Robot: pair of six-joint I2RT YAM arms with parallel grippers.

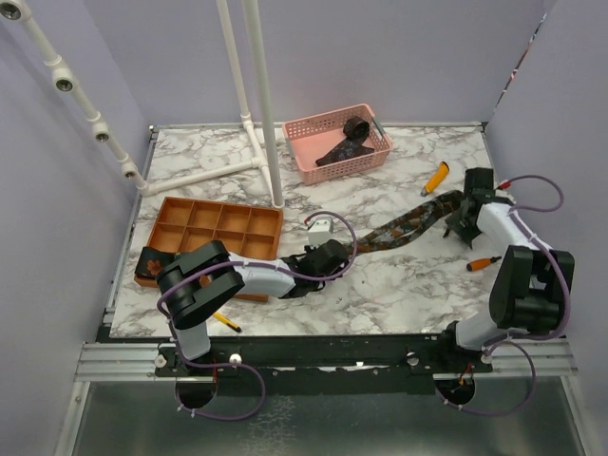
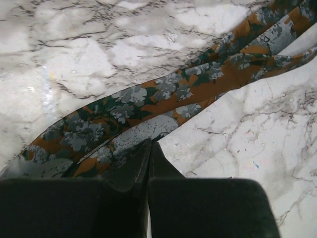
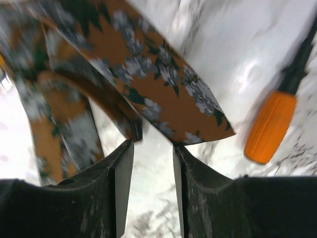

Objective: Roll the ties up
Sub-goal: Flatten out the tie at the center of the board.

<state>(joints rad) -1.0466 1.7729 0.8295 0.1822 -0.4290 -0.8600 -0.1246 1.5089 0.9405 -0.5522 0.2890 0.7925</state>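
A long floral tie (image 1: 410,224) lies unrolled across the marble table, from my left gripper (image 1: 328,258) to my right gripper (image 1: 465,224). In the left wrist view the jaws are shut, and my left gripper (image 2: 150,144) rests its tips on the edge of the tie (image 2: 148,101), which lies flat and folded double. In the right wrist view my right gripper (image 3: 152,145) is open and empty, just short of the tie's wide pointed end (image 3: 168,94). A rolled tie (image 1: 356,126) and a flat one (image 1: 336,152) lie in the pink basket (image 1: 309,128). Another dark coil (image 1: 152,260) sits in the orange tray.
An orange compartment tray (image 1: 217,226) stands at the left. Orange-handled tools (image 1: 435,179) lie near the right gripper, by the right arm (image 1: 484,263) and at the front left (image 1: 226,321); one handle (image 3: 270,128) shows in the right wrist view. A white pipe frame (image 1: 258,104) stands at the back.
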